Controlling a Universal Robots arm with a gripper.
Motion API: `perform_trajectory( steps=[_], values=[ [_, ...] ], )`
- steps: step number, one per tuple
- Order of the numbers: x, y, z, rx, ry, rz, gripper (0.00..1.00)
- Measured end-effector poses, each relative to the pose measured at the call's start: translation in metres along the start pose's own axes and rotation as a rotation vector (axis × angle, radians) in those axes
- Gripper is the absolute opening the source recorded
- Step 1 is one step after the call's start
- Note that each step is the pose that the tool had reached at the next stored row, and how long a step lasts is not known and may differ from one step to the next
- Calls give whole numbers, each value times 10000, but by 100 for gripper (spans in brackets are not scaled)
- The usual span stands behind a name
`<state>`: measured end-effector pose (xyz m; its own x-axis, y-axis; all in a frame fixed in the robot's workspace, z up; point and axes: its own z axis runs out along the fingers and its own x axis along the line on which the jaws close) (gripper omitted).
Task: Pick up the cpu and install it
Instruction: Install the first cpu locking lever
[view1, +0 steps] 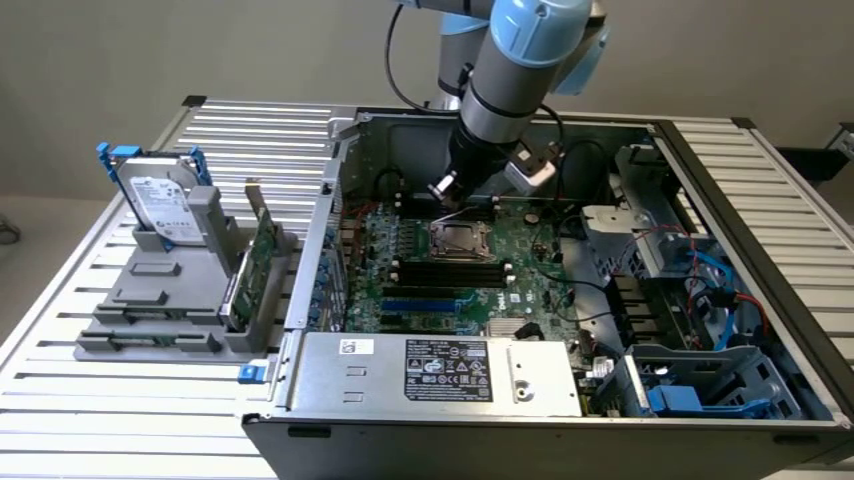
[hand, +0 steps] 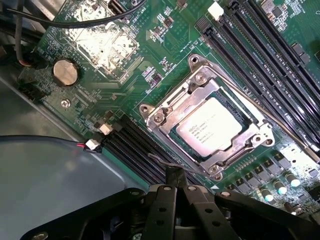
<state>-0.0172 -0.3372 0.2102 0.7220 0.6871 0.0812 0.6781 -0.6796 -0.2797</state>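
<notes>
The cpu (hand: 212, 131) lies flat in its socket on the green motherboard (hand: 165, 60), silver top up, and the metal retention frame (hand: 165, 107) is folded down around it. In the exterior view the cpu (view1: 461, 240) shows at the board's centre inside the open computer case. My gripper (hand: 175, 175) is shut, its black fingers pressed together with nothing seen between them. Its tip sits just beside the socket, next to the hooked end of the thin wire lever (hand: 157, 159). From outside, the gripper (view1: 445, 188) hangs just above and behind the socket.
Black memory slots (hand: 270, 55) run along both sides of the socket, and a coin battery (hand: 65, 72) lies on the board. The case walls (view1: 327, 200) and power supply (view1: 447, 368) hem the board in. A hard drive (view1: 163, 205) and green card (view1: 254, 262) stand on a grey holder outside.
</notes>
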Motion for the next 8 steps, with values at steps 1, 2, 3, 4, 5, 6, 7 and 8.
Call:
perform_trajectory(
  steps=[1, 2, 3, 4, 5, 6, 7, 8],
  values=[
    [1, 1, 2, -5, -4, 1, 11],
    [1, 3, 4, -9, -8, 0, 11],
    [2, 4, 6, -12, -10, 0, 11],
    [4, 6, 8, -17, -15, -2, 11],
    [5, 8, 10, -21, -21, -3, 11],
    [7, 11, 11, -27, -27, -5, 11],
    [8, 13, 13, -33, -33, -6, 11],
    [10, 15, 14, -38, -39, -8, 11]
  ],
)
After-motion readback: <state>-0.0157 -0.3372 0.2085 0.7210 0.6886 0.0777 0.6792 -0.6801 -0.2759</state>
